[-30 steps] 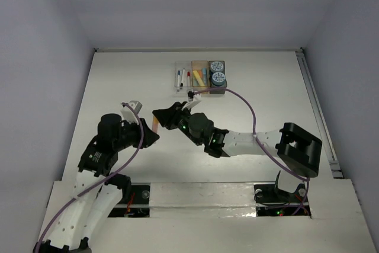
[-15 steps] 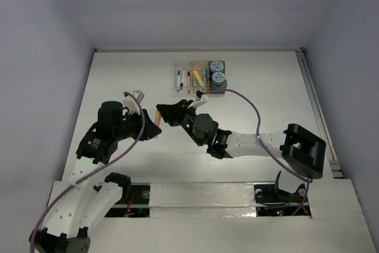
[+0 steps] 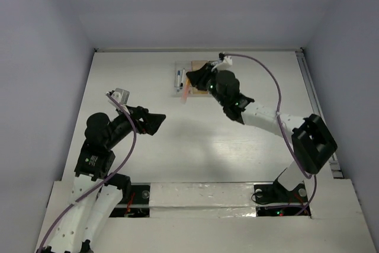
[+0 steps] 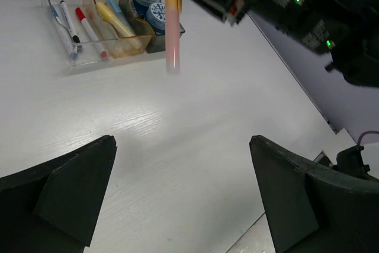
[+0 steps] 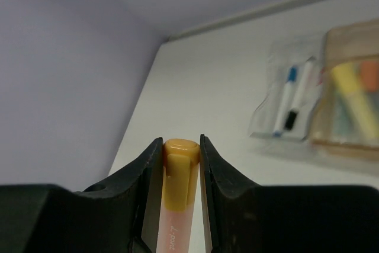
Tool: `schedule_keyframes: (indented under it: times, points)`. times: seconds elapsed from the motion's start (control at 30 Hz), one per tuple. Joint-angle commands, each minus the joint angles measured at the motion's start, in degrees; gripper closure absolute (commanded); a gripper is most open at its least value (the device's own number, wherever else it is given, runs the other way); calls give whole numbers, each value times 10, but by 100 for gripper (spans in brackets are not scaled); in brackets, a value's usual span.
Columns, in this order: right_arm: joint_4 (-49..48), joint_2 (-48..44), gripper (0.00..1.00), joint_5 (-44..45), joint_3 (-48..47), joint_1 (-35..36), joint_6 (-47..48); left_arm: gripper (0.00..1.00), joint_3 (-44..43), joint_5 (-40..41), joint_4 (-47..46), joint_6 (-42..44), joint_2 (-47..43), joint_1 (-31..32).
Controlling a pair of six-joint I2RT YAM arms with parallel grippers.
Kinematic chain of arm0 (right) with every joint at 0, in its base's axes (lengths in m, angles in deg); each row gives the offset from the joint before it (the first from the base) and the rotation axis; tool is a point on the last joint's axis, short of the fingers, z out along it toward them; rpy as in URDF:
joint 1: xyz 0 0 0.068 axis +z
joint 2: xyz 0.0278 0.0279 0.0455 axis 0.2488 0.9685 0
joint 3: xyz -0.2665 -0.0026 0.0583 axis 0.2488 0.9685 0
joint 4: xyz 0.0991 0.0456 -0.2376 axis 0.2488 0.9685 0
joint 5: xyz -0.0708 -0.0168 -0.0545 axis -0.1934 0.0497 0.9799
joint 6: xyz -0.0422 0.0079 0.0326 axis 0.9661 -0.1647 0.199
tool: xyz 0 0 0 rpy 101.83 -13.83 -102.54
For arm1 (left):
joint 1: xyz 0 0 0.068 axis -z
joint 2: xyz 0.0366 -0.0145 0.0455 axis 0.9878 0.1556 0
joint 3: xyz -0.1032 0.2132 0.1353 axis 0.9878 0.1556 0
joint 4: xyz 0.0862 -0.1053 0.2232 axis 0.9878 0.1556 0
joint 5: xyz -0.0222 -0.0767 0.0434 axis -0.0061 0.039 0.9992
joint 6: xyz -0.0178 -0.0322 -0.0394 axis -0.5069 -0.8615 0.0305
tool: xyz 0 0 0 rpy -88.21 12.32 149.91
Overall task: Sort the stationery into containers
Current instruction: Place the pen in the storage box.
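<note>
Clamped at its orange cap in the narrowly parted right hand [image 5: 180, 146]: stubby pale-pink plastic marker [image 4: 172, 34], hanging above the white counter [image 4: 177, 146] near the row of three translucent plastic bins [image 4: 83, 66]. Probably light, stiff, slick; steadier if gripped mid-barrel. Left hand [image 3: 160, 120] wide open, empty.

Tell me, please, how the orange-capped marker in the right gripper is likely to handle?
The marker juts straight from the right gripper, held only at its cap, so it is probably stiff and light. Its smooth barrel may slip, and would likely roll on the table.
</note>
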Motion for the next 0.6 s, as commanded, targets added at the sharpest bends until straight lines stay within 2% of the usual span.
schedule_keyframes:
  times: [0.0, 0.2, 0.37, 0.57]
  points:
    - [17, 39, 100, -22, -82, -61, 33, 4, 18, 1, -39, 13, -27, -1]
    - [104, 166, 100, -30, -207, -137, 121, 1, 35, -8, -50, 10, -31, -1]
    - [150, 253, 100, -17, -333, -153, 204, 1, 33, 11, -42, 11, -37, 18]
    - [209, 332, 100, 3, -416, -153, 260, 1, 31, 15, -37, 12, -36, 23]
